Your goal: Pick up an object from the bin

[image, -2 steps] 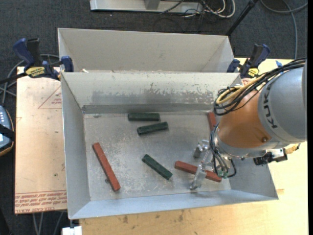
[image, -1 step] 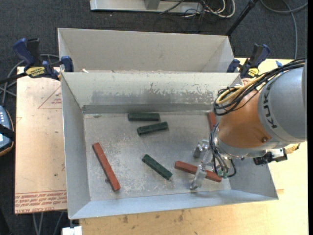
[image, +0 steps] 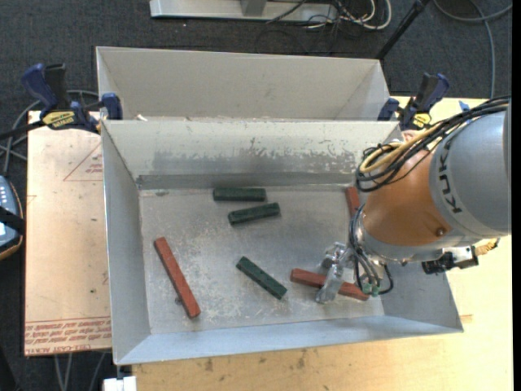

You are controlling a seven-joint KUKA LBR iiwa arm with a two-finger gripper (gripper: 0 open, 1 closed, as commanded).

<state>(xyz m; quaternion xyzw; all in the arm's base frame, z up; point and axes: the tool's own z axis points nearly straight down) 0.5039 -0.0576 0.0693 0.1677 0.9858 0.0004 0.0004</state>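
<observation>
The short red bar (image: 305, 278) lies flat on the floor of the bin (image: 244, 149), in its near right corner, running roughly left to right with a slight tilt. The claw (image: 328, 292) is down right over the bar's middle, at or just above it; whether the claw is wide or narrow, or has closed on the bar, cannot be told from this angle. The bar looks like a stiff, light block with straight flat sides, so it would likely take a firm pinch without bending or cracking. The best hold would probably be across its narrow width near the middle, so that it hangs level. A dark green bar (image: 261, 277) lies near its left end, apart from it. Two more green bars (image: 239, 194) (image: 254, 213) sit near the back wall, and a long red bar (image: 177, 277) lies well apart on the left. A further red piece (image: 351, 197) peeks out beside the arm. The bin's floor is scuffed grey metal, smooth enough that a nudged bar might slide, and the sloped right wall leaves the arm little space. Around the bin there is dark carpet (image: 81, 15), with cables (image: 358, 6) lying beyond the far side.
</observation>
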